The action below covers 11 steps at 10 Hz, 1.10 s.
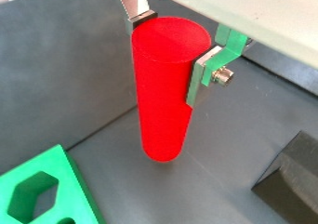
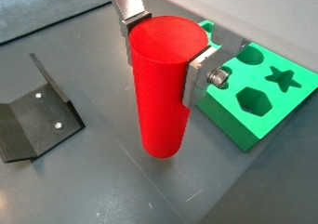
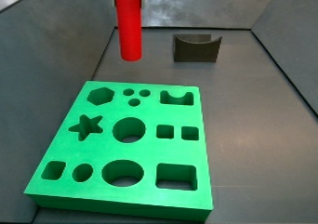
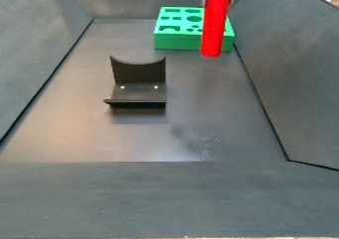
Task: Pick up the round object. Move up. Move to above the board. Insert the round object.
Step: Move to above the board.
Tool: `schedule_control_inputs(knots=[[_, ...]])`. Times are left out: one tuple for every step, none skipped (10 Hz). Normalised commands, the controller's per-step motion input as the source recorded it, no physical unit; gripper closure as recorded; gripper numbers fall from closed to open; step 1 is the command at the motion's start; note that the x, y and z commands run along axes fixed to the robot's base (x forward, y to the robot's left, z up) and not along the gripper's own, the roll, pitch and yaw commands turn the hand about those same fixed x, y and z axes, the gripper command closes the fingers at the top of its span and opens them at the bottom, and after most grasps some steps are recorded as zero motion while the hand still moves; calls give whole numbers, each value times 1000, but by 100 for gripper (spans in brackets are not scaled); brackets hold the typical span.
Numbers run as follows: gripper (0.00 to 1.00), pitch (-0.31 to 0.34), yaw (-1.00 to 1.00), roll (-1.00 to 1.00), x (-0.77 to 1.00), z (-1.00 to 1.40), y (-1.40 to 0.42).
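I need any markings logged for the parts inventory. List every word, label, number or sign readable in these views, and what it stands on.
None: no readable text in any view.
The red peg, held in the claw above the floor, is plain.
The green board bears only shaped holes.
The dark fixture shows only screws, no lettering.

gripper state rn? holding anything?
Gripper: shut on the red cylinder peg, fingers clamping its top. In both side views the peg hangs clear of the floor, not yet over the green board.
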Motion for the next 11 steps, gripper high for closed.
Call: schedule_control_inputs(knots=[[100, 3, -220, 275, -208, 1000, -555], [100, 16, -210, 275, -216, 1000, -559], [100, 0, -122, 250, -184, 1000, -432], [100, 4, -74, 204, -150, 1000, -331], [100, 14, -50, 175, -125, 976, -286], [100, 43, -14, 141, -58, 737, -176], [100, 73, 5, 112, -8, 503, -94], [100, 87, 16, 93, 12, 327, -53], [100, 188, -229, -156, 829, 634, -1000], [100, 190, -220, -163, 842, 549, -1000], [100, 289, -111, -95, 942, 516, -1000]])
